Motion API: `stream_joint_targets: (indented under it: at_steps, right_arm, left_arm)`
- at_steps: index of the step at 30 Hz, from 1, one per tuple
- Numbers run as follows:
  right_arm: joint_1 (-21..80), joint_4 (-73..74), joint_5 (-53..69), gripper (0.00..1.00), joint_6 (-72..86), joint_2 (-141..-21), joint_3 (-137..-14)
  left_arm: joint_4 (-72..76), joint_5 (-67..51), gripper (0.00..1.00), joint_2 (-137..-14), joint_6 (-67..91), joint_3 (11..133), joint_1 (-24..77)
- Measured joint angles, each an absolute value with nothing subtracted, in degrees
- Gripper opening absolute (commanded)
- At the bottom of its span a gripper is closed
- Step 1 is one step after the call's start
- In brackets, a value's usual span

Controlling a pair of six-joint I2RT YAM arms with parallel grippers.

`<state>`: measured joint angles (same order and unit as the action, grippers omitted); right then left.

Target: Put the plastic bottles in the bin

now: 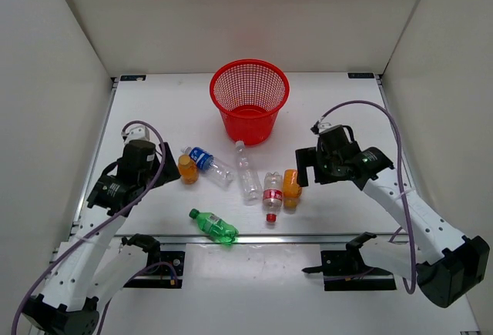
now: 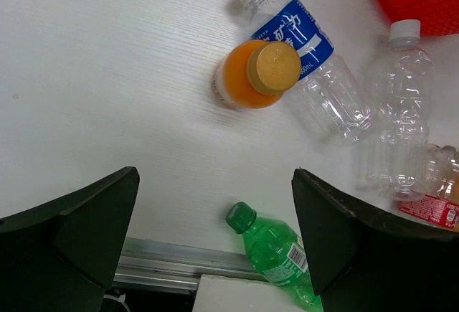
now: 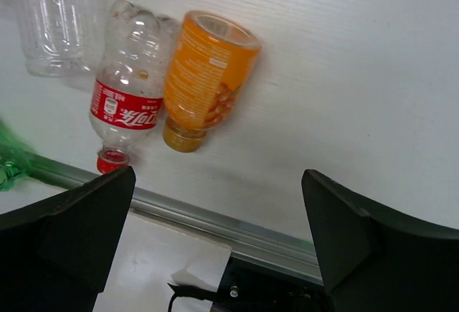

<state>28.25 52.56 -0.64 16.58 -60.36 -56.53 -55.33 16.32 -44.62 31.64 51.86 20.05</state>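
Bottles [image 1: 248, 175], six, scattered at centre of the top view, just below the red bin [image 1: 251, 125]; none inside. Probably light, thin-walled and slippery: grasp across mid-body. Left gripper [image 2: 215, 190] and right gripper [image 3: 219, 183] both spread wide, empty.

We find bare table [image 1: 154, 112] left and right of the bin [image 1: 248, 125], and its mouth is open from above. In the middle the way is crowded: the red-labelled bottle [image 1: 272, 195] rests against the lying orange bottle [image 1: 291, 188], the plain clear bottle [image 1: 247, 173] just beside; the green bottle [image 1: 214, 226] lies apart, near the rail [image 1: 323, 236]
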Motion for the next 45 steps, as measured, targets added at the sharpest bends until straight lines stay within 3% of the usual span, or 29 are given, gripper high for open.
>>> stream_joint_targets:
  at_steps: [8, 14, 17, 22, 25, 27, 30, 33, 38, 40, 45]
  right_arm:
    - [29.0, 39.1, 3.4, 0.99, 17.9, -60.8, -49.8]
    - [29.0, 32.4, -1.1, 0.99, 22.6, -66.3, -47.8]
    - [29.6, 28.2, -5.0, 0.9, 25.7, -67.8, -45.7]
    - [29.8, 22.5, -7.5, 0.85, 30.0, -70.7, -40.9]
    - [31.3, 20.8, -8.8, 0.74, 31.7, -74.1, -40.1]
    - [32.6, 19.8, -9.2, 0.58, 32.4, -76.0, -39.9]
    - [34.1, 18.9, -9.7, 0.42, 33.9, -77.5, -39.8]
    - [34.3, 18.8, -10.4, 0.18, 34.5, -77.5, -40.0]
    - [31.9, 22.7, -12.1, 0.07, 31.6, -75.8, -42.7]
    - [30.2, 25.5, -12.2, 0.08, 29.0, -74.9, -46.9]
    - [27.7, 28.6, -13.1, 0.04, 18.3, -76.9, -70.4]
  left_arm:
    - [-54.7, 13.0, 0.99, -42.4, 32.4, 48.5, 20.8]
    - [-55.9, 11.7, 0.98, -41.8, 33.7, 47.3, 21.1]
    - [-57.7, 11.8, 0.99, -41.9, 34.9, 47.1, 21.2]
    - [-58.9, 11.6, 0.99, -40.3, 38.7, 45.1, 21.9]
    - [-59.4, 11.3, 0.98, -38.6, 40.9, 43.5, 22.3]
    - [-59.6, 11.3, 0.99, -38.4, 41.9, 42.9, 22.3]
    - [-59.6, 11.3, 0.99, -38.9, 42.7, 42.3, 22.3]
    - [-59.4, 11.3, 0.99, -39.4, 43.3, 41.9, 22.4]
    - [-58.0, 11.2, 0.98, -40.5, 43.5, 41.7, 22.3]
    - [-57.7, 11.2, 0.99, -41.1, 43.4, 41.7, 22.2]
    - [-56.4, 11.1, 0.99, -42.6, 42.6, 41.8, 22.0]
